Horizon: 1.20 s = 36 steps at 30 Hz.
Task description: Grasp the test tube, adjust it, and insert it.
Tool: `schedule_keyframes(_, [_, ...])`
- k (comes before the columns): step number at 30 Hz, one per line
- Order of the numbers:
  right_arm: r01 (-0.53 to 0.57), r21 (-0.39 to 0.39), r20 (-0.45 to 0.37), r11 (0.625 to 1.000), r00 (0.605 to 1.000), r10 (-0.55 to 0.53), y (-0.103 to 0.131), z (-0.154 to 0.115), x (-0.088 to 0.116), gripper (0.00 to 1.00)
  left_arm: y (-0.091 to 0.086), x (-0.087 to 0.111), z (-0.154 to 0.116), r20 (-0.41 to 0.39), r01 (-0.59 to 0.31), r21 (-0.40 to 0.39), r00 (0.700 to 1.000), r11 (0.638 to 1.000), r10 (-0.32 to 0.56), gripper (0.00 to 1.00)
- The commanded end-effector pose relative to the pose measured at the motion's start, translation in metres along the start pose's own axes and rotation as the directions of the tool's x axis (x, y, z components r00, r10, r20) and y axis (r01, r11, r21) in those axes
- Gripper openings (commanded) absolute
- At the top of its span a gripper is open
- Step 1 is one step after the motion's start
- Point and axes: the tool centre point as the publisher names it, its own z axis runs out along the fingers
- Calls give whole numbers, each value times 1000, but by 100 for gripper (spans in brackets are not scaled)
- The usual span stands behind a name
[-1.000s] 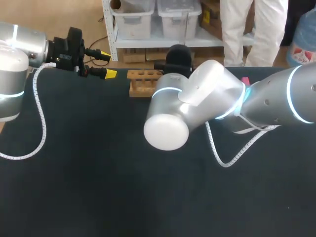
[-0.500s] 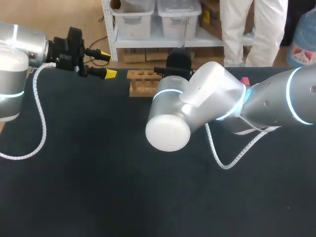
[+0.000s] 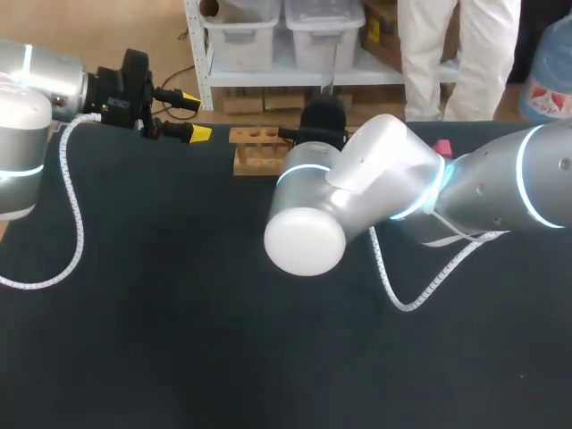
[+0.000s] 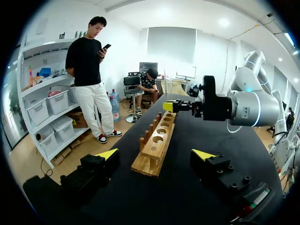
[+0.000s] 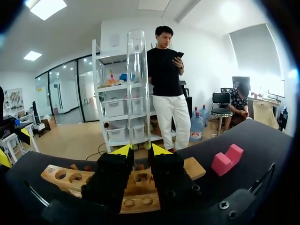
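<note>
Right gripper (image 5: 140, 149) clamped on the test tube (image 5: 138, 89), tube upright, over the wooden rack (image 5: 61, 176). Left gripper (image 4: 157, 154) spread wide, holding nothing, looking along the rack from its end. Pink block (image 5: 227, 159) lies beside the rack. Table (image 3: 161, 295) is matte black.

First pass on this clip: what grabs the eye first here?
The clear test tube stands upright, clamped between the fingers of the right gripper, above the wooden rack at the far edge of the table. The left gripper hangs open off the rack's other end, facing it. A pink block lies past the rack's end.
</note>
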Motion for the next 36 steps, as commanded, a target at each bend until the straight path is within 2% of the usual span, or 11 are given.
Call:
schedule_keyframes(1, [-4,-5,-4,1000,1000,4,3,2,3,0,1,0,0,0,0,1,1000,1000,0,100])
schedule_keyframes(4, [-6,-7,-9,1000,1000,6,3,2,4,0,1,0,0,0,0,1,1000,1000,0,100])
schedule_keyframes(5, [-6,-7,-10,1000,1000,6,3,2,5,10,1,0,0,0,0,1,1000,1000,0,100])
schedule_keyframes(11, [-8,-11,-15,1000,1000,8,4,1,6,23,1,0,0,0,0,1,1000,1000,0,100])
schedule_keyframes(14, [-10,-10,-17,1000,1000,10,5,0,6,24,1,0,0,0,0,1,1000,1000,0,100])
schedule_keyframes(17, [-11,-7,-19,1000,1000,11,5,-1,7,29,1,0,0,0,0,1,1000,1000,0,100])
schedule_keyframes(31, [-22,11,-13,1000,1000,22,5,-4,8,33,1,0,0,0,0,1,1000,1000,0,100])
schedule_keyframes(33, [-26,17,-9,1000,1000,27,5,-5,9,48,1,0,0,0,0,1,1000,1000,0,100])
schedule_keyframes(36, [-32,24,-1,999,999,33,6,-5,8,47,1,0,0,0,0,1,1000,1000,0,100])
